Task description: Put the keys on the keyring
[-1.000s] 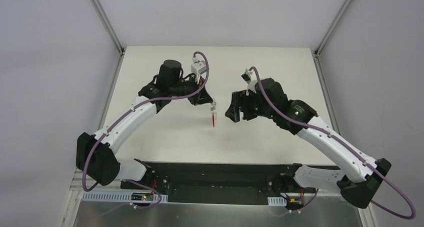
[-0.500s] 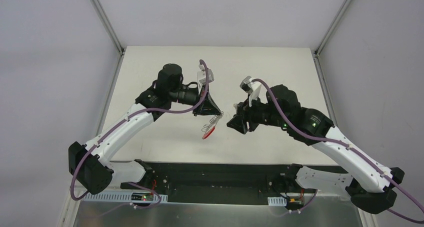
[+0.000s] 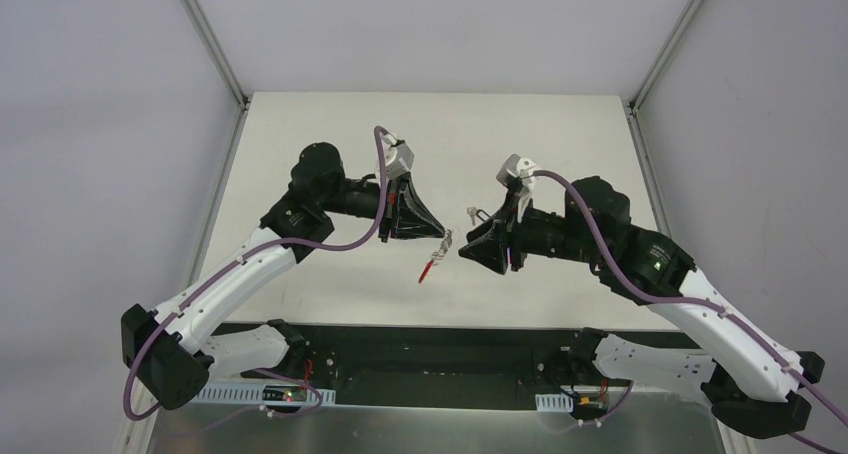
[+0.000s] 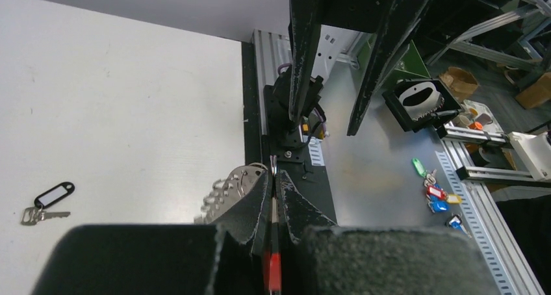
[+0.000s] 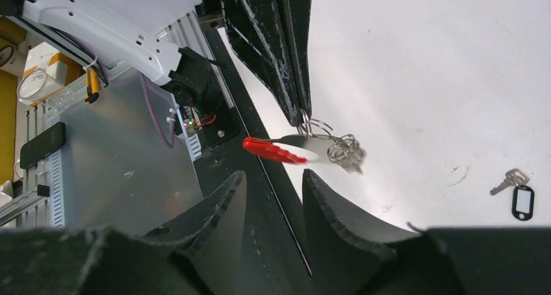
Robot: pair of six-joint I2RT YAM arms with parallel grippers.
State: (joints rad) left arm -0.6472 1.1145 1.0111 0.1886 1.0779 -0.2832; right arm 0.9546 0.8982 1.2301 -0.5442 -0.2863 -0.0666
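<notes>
Task barely begun: L gripper [image 3: 438, 236] is clenched on the keyring [image 5: 330, 145], held in air at centre of top view w/ its red crescent [image 5: 276, 150] dangling. The keys [image 5: 512, 190] w/ black tag [image 5: 522, 201] lie loose on the table [image 5: 422, 61], lower right of R wrist view, not yet picked up or threaded. R gripper [image 5: 273, 175] is spread open & empty, tips aimed at the ring, just beside it; vs 0.5 s ago both grippers sit lower in top view, gap btw them about the same, ring nearer R tips.
</notes>
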